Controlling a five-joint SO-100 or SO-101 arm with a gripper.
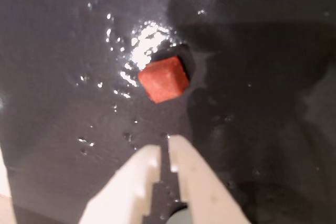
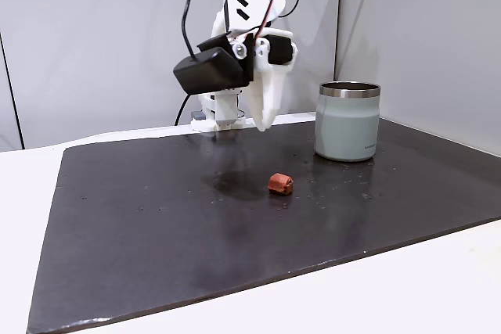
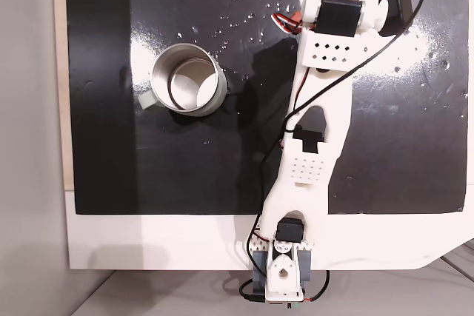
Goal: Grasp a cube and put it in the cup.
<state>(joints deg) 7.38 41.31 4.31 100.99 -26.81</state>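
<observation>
We read it as a lab bench | black mat [image 2: 156, 224] on white table [image 2: 23, 217] | grey panel wall [image 2: 94, 37] behind the mat

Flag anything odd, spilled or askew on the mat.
Droplets are scattered on the mat. The cube lies loose on the black mat, the cup stands upright and looks empty from above, and the gripper hangs above the mat with jaws nearly shut, holding nothing.

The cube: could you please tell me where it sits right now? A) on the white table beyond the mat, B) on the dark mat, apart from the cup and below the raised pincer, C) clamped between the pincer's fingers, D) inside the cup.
B: in a fixed view the cube lies on the dark mat, apart from the cup, with the pincer hanging above it, nothing between its fingers.
</observation>
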